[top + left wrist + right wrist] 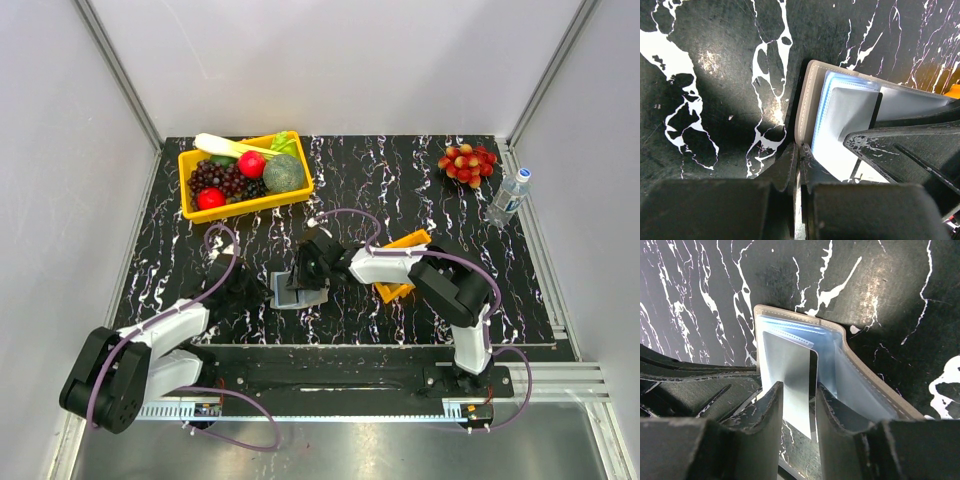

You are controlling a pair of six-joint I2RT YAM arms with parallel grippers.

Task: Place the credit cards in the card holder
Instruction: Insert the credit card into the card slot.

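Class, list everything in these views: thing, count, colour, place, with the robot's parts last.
bin: one, yellow, far left, holding fruit and vegetables
grapes: one bunch, red and yellow, far right
bottle: one, clear, right edge
tray: one, orange, right of centre, partly covered
card holder: one, taupe outside, blue-grey inside, open, centre
card: one in view, silvery-grey, partly in a pocket
table: one, black with white veins
left arm: one, white and black, jaws shut on the card holder's edge
right arm: one, white and black, jaws on the card

Left hand [266, 289] at nine o'clock and right hand [306, 278] at one hem the card holder [292, 296]; toward six the surface seems open.
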